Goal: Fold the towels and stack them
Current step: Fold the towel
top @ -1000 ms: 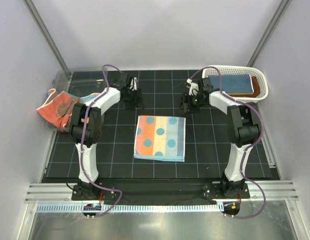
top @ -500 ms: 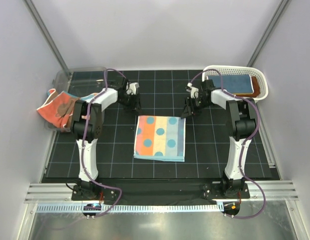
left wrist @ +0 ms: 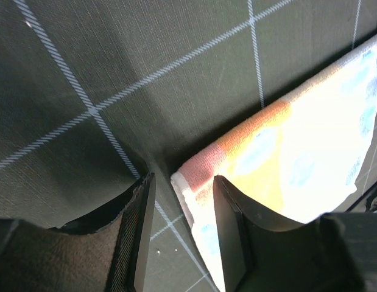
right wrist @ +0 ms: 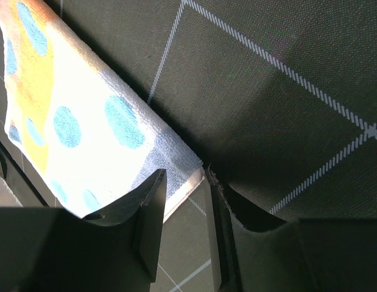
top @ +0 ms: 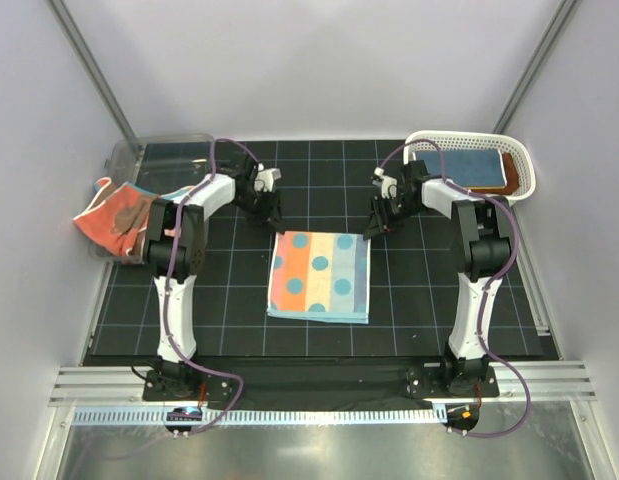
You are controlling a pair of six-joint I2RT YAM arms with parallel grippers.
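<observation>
towel: polka-dotted towel point(top: 320, 276) flat, bench centre | left end effector point(left wrist: 183, 182): jaws fairly wide astride its far-left corner | right end effector point(right wrist: 187, 179): narrow gap astride far-right corner, not clamped | risk: shallow bite catches top layer only, corner slips, fold skews

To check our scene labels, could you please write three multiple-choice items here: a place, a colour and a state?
1. Where does the white basket stand? A: by the arms' bases. B: at the far right corner of the mat. C: at the centre.
2. What colour are the dots on the polka-dotted towel? A: blue. B: black. C: red.
3. How does that towel lie? A: crumpled. B: hanging in the air. C: folded flat.
Key: 1 B, the top view shows it far right; 2 A, blue dots cross its stripes; 3 C, it lies as a neat rectangle.
</observation>
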